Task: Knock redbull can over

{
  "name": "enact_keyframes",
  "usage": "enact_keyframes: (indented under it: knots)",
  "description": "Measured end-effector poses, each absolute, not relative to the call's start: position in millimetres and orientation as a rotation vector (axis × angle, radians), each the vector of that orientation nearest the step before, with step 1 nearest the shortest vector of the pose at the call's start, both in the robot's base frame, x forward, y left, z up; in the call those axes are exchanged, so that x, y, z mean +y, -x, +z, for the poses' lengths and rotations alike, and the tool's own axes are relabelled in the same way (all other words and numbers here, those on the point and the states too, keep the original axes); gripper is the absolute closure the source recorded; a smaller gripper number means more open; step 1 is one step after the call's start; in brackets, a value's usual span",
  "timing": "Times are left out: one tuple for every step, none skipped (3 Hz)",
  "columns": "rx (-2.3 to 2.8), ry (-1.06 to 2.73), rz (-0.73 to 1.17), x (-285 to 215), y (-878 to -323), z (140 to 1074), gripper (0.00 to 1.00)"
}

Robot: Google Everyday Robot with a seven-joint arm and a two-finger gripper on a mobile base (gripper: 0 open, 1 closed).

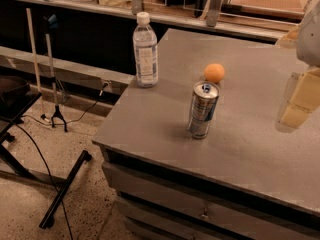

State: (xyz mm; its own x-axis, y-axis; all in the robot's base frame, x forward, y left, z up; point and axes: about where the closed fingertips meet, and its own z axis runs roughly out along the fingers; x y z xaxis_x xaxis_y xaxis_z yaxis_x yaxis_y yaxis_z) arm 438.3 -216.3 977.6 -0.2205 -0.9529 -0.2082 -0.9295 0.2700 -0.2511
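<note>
The redbull can stands upright near the middle of the grey table top, silver and blue with a shiny pull-tab top. My gripper hangs at the right edge of the view, above the table and well to the right of the can, not touching it. It holds nothing that I can see.
A clear plastic water bottle with a white cap stands at the table's left edge. A small orange ball lies just behind the can. The table's left and front edges drop to the floor, where a black stand and cables lie.
</note>
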Motion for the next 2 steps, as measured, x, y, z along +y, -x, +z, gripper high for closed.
enact_keyframes:
  knots:
    - [2.228,1.722,-0.104,-216.3,-438.3,977.7,0.0]
    - [2.162,1.683,-0.059,-213.3,-443.5,979.5,0.0]
